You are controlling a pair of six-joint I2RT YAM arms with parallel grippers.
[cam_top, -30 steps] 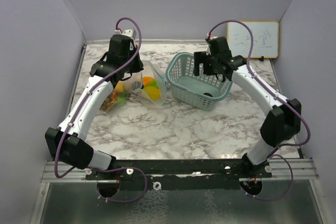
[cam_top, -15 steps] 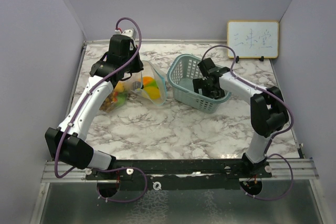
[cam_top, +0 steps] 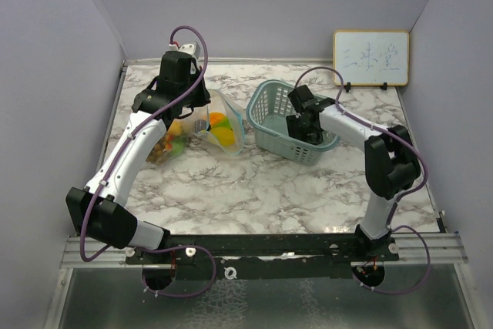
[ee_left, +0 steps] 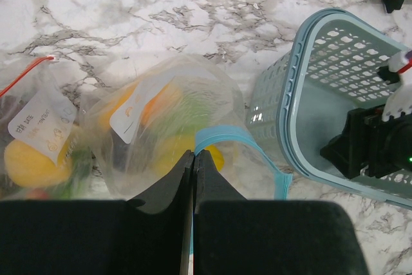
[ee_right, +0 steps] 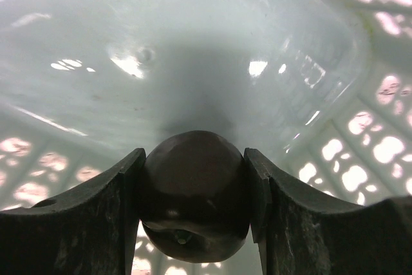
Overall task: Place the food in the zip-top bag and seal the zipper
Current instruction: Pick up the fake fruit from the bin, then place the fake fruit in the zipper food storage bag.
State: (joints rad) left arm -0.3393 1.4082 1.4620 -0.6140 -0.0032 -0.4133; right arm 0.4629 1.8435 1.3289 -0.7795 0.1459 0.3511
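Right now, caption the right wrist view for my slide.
Right gripper grips the dark plum inside the pale teal mesh basket.

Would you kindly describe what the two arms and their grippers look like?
The left arm and right arm have white tubular links joined by bulky black joints. A purple cable runs along each. The left gripper and right gripper each have two matte black fingers tapering toward the tips.
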